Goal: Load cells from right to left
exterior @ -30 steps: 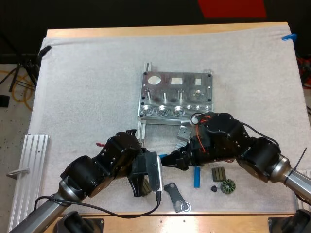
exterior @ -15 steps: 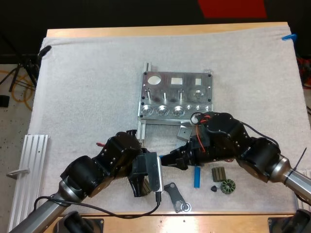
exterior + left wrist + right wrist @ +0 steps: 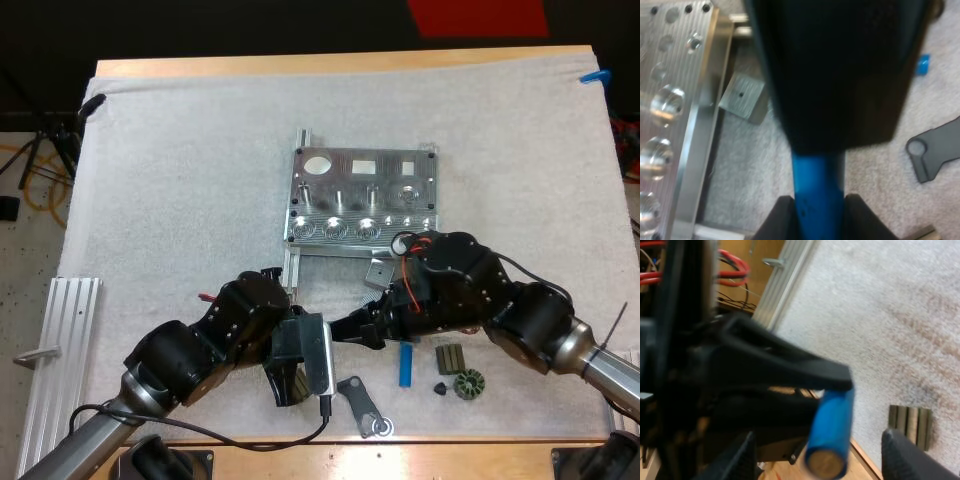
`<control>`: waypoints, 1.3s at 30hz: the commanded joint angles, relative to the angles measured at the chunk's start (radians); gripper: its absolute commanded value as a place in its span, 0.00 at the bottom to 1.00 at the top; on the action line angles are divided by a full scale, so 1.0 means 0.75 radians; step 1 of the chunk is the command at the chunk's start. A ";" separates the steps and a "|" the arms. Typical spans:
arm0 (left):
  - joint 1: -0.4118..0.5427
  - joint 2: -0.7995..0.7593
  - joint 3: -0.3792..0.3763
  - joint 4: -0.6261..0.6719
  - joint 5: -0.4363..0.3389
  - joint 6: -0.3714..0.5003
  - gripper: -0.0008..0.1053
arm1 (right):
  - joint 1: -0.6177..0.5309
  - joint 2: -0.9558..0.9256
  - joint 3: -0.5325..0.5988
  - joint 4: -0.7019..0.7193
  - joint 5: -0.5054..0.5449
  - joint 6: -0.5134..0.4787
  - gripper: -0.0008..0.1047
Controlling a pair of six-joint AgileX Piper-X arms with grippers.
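Note:
The metal fixture (image 3: 362, 195) lies mid-mat, its row of round cells along the near side. Below it my two grippers meet. My left gripper (image 3: 318, 338) is shut on a blue cylinder (image 3: 817, 192), and its fingers (image 3: 782, 220) press the cylinder from both sides. The far end of the cylinder is hidden behind my right arm's black gripper. In the right wrist view that blue cylinder (image 3: 830, 432) sits between the wide-apart fingers of my right gripper (image 3: 819, 450), which is open and touches nothing. In the high view my right gripper (image 3: 350, 330) is close against the left one. A second blue cylinder (image 3: 406, 364) lies on the mat.
A small grey block (image 3: 380, 270) sits just below the fixture. A dark bracket (image 3: 362, 405) lies near the front edge. Small dark parts (image 3: 450, 357) and a round toothed piece (image 3: 468, 384) lie under my right arm. An aluminium rail (image 3: 60, 350) runs along the left side.
My right gripper has not moved. The left arm and the loose parts have not moved.

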 commanded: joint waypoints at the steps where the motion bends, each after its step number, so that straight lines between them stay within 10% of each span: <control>1: -0.004 -0.007 -0.001 -0.014 0.026 -0.002 0.14 | -0.003 0.012 -0.014 -0.008 -0.025 0.001 0.52; 15: -0.004 -0.007 -0.001 -0.068 0.031 -0.012 0.14 | -0.003 0.021 -0.014 -0.045 -0.031 0.037 0.49; 20: -0.004 -0.007 -0.001 -0.080 0.031 -0.012 0.14 | -0.003 0.021 -0.014 -0.045 -0.031 0.036 0.28; 39: -0.004 -0.007 -0.001 -0.080 0.031 -0.012 0.14 | -0.003 0.021 -0.014 -0.045 -0.035 -0.034 0.01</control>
